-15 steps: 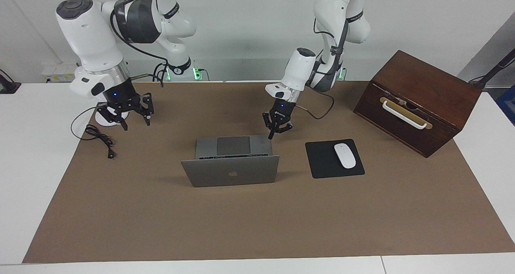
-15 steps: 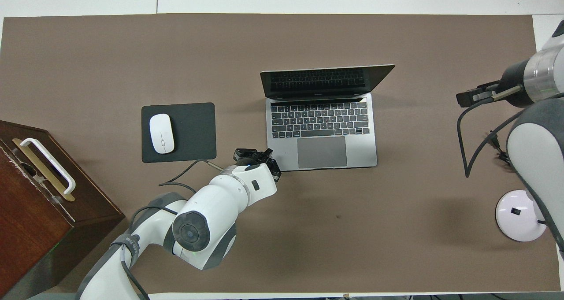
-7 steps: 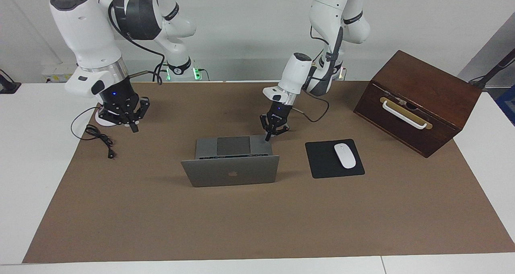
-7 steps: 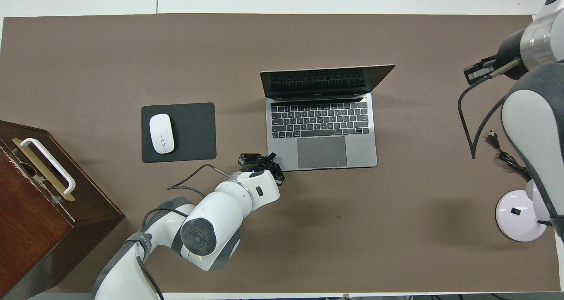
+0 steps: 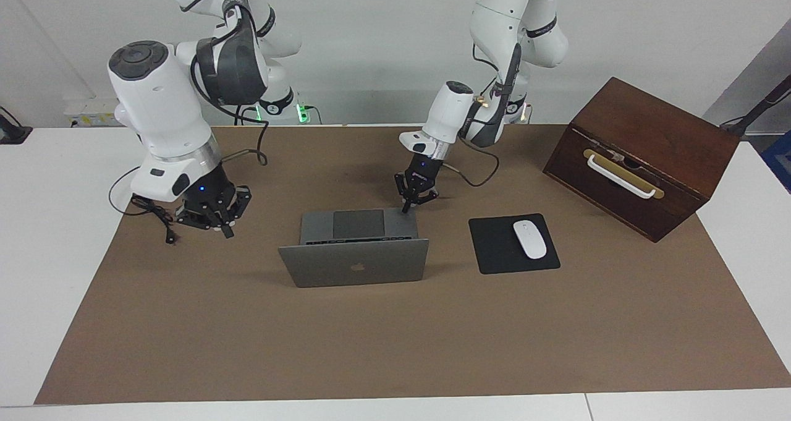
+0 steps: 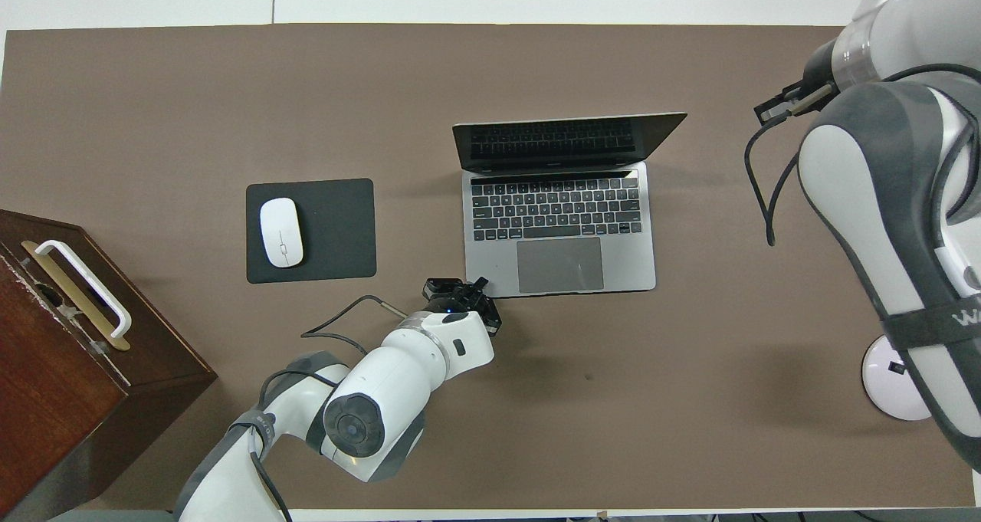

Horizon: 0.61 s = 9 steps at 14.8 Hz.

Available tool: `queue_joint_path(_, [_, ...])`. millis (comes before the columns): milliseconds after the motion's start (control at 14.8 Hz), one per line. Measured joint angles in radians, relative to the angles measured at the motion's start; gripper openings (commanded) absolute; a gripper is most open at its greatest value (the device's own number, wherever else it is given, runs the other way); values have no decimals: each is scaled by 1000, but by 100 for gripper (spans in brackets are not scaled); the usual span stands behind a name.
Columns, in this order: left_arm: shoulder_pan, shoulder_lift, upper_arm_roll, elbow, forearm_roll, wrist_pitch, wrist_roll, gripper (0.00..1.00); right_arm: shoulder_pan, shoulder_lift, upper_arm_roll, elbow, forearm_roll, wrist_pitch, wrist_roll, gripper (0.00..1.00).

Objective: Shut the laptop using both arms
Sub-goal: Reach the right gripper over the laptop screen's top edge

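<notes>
Laptop (image 5: 354, 261) open, screen hidden in facing view; both clenched tools, left (image 5: 406, 209) and right (image 5: 225, 230), empty.

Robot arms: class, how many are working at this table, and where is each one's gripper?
2. The left gripper is at the laptop's deck corner nearest the mouse pad; the right gripper hangs high beside a black cable.

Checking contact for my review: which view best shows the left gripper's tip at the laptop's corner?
The facing view: the left gripper, shut, points down at the laptop deck's corner nearest the robots. In the overhead view the wrist hides that gripper's tip.
</notes>
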Motion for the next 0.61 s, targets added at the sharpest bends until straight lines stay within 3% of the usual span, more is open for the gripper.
queue_joint_path(608, [-5, 1, 2, -13, 0, 21, 0, 0, 55, 174, 11, 208, 27, 53, 99, 0])
